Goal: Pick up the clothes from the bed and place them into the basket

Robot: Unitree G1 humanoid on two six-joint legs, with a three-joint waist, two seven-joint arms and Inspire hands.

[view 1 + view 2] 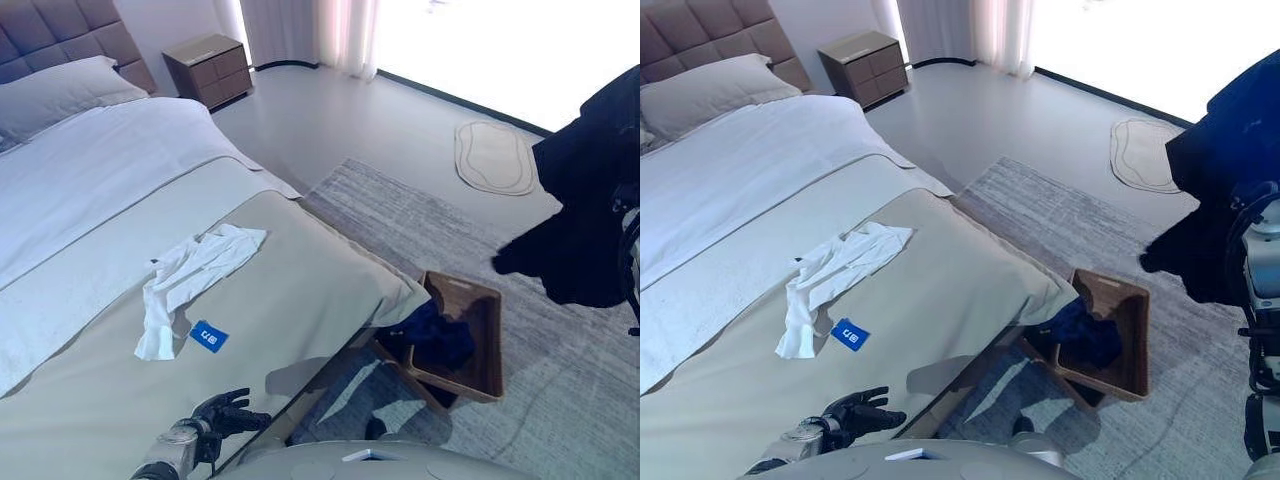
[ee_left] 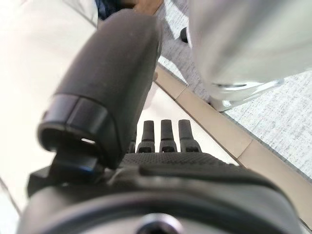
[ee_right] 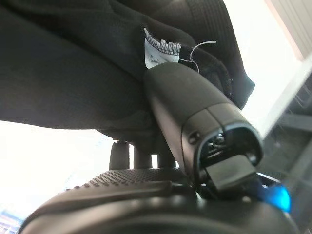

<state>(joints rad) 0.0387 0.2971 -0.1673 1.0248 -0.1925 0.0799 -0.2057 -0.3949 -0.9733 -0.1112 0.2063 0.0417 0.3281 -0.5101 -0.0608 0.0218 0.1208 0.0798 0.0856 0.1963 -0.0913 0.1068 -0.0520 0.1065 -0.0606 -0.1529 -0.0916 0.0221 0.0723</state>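
Observation:
A white garment [image 1: 195, 280] lies crumpled on the grey bed cover [image 1: 300, 290], with a blue tag [image 1: 209, 337] beside it. My right hand [image 3: 195, 112] is shut on a black garment [image 1: 590, 200] and holds it high in the air at the right, above and beyond the basket. The thumb presses into the cloth, which has a white label [image 3: 158, 48]. The brown basket [image 1: 487, 345] stands on the rug by the bed's corner, with a dark blue garment [image 1: 435, 335] in it. My left hand [image 1: 225, 412] rests open and empty at the bed's near edge.
A grey rug [image 1: 560, 400] lies under the basket. A white pillow [image 1: 55, 95] and a padded headboard [image 1: 60, 35] are at the far left. A brown nightstand [image 1: 210, 68] stands beyond the bed. A small oval mat [image 1: 493, 157] lies by the window.

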